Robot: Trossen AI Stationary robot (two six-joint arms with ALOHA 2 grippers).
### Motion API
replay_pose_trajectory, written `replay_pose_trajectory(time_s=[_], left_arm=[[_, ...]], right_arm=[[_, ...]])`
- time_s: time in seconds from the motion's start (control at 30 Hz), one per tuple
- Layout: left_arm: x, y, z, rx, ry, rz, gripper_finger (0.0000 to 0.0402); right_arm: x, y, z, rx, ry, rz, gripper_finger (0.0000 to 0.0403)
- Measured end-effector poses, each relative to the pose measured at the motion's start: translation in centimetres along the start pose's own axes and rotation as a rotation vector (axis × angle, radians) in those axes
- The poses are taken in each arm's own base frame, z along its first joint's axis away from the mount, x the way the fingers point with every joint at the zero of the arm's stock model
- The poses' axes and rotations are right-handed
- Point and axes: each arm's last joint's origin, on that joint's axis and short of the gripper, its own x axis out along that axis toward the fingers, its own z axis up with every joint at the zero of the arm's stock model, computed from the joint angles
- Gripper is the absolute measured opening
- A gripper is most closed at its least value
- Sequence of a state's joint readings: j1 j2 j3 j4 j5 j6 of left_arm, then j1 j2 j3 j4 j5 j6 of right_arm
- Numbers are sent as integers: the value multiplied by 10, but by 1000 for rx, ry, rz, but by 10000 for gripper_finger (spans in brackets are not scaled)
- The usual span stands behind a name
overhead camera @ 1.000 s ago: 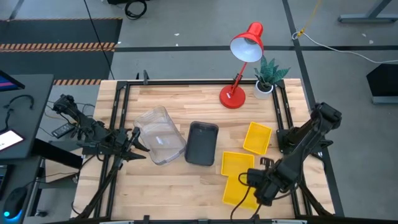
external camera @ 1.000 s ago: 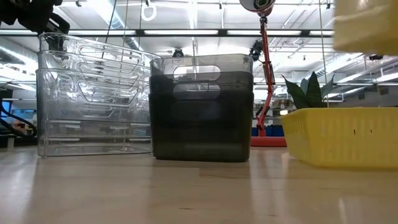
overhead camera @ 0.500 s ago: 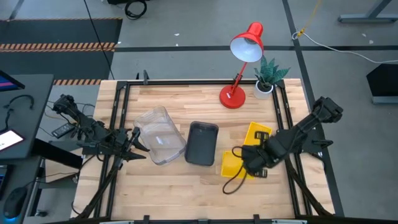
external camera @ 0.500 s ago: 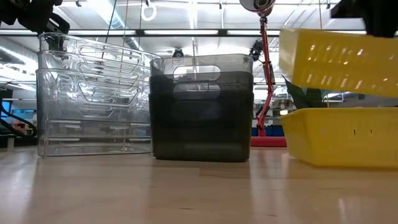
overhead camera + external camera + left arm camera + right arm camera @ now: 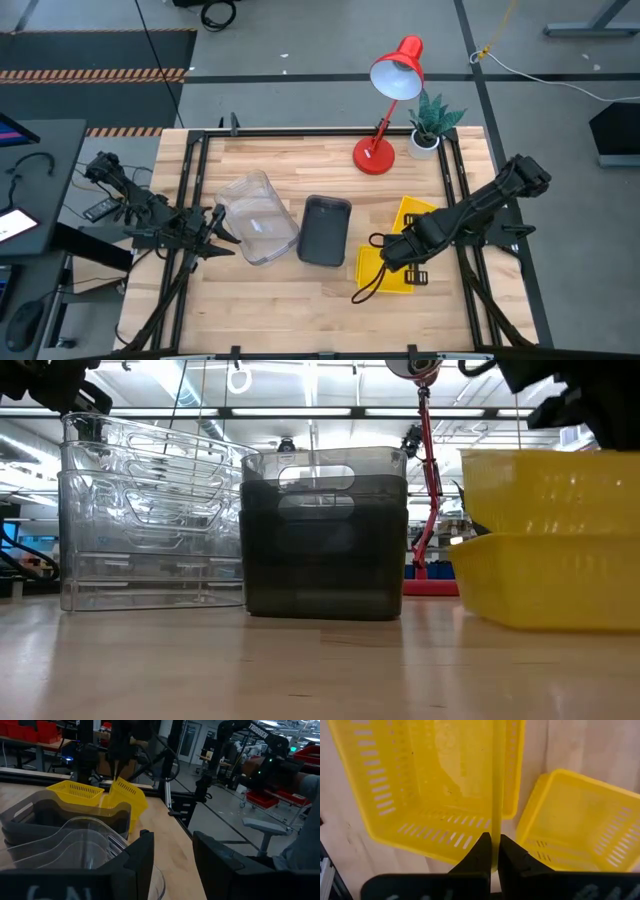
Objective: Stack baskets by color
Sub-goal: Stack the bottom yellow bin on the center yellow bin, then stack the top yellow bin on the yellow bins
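Note:
At least three clear baskets (image 5: 258,218) are nested at the table's left middle, beside nested dark grey baskets (image 5: 325,230). My left gripper (image 5: 216,224) stands open and level at the clear stack's left side, touching nothing that shows. My right gripper (image 5: 393,252) is shut on a yellow basket (image 5: 540,480). That basket hangs level right over a second yellow basket (image 5: 540,585) resting on the table. Whether their rims touch I cannot tell. A third yellow basket (image 5: 418,213) lies on the table just beyond them. My right gripper pinches one side wall of the yellow basket at its rim (image 5: 495,822), one finger on each face of the wall. The fingers (image 5: 481,851) come from above and point down. The basket hangs level below them, clear of the table, over the yellow basket underneath.
A red desk lamp (image 5: 385,120) and a small potted plant (image 5: 432,125) stand at the far right. Black frame rails (image 5: 458,200) run along the table's left and right sides. Bare wood lies along the near edge (image 5: 280,300).
My right gripper has carried the yellow basket from the near right corner toward the far edge and a little left, over the second yellow basket, rolling as it went. The basket hung tilted half a second ago; it is level now.

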State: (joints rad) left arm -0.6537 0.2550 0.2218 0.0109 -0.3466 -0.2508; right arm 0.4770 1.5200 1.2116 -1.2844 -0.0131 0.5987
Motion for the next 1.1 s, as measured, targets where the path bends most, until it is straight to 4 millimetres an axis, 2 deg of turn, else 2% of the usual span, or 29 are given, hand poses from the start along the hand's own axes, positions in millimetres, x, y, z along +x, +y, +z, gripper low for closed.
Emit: replay_pose_trajectory(time_s=[0.23,0.33,0.57,0.8,0.93,1.1], left_arm=[[0,0,0,0,0,0,142],[0,0,0,0,0,0,142],[0,0,0,0,0,0,142],[0,0,0,0,0,0,142],[0,0,0,0,0,0,142],[0,0,0,0,0,0,142]], right_arm=[[22,-1,-2,36,16,11,31],[25,-1,-2,54,13,13,47],[24,-2,1,91,26,74,116],[5,-6,2,120,-2,88,181],[-1,-16,-2,126,-40,-30,194],[3,-34,2,194,-40,-116,189]])
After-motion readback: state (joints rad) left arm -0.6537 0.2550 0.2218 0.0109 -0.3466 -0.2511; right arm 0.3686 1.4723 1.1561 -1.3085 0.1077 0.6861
